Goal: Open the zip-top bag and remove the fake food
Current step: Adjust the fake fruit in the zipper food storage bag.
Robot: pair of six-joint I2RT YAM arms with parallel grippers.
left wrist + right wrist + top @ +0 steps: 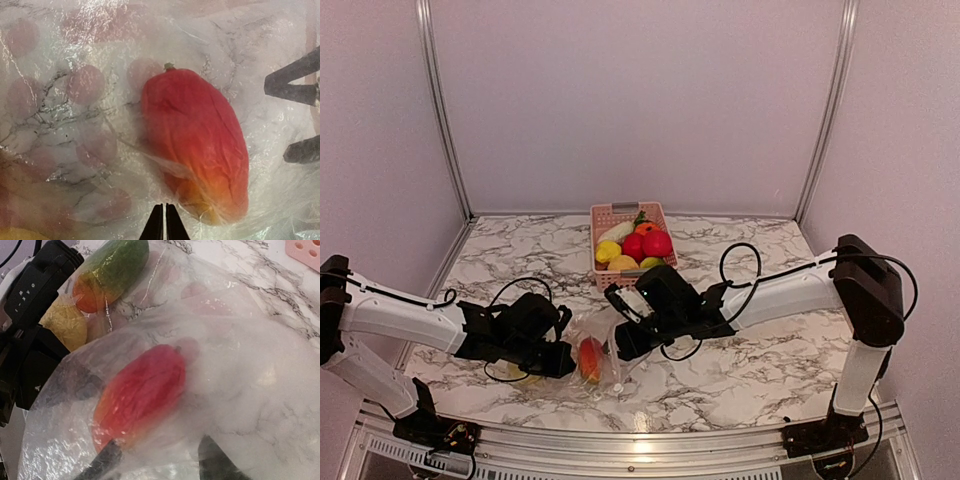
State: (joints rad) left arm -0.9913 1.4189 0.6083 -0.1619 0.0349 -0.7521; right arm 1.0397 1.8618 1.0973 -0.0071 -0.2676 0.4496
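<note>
The zip-top bag (603, 352) lies crumpled on the marble table between my two grippers, with a red-orange fake fruit (590, 358) inside it. In the left wrist view my left gripper (164, 216) is shut, its tips pinching the plastic film just below the red fruit (197, 145). My right gripper (162, 462) stands open with its fingers veiled by the bag (240, 390), the left one by the low end of the fruit (140, 395). A green-orange piece (112, 270) and a yellow piece (62, 322) lie by the left gripper. More fake food (645, 245) fills the basket.
The pink slotted basket (620, 211) stands at the back middle of the table, just behind my right arm (770, 290). Grey walls close the table at the back and sides. Cables loop over both arms.
</note>
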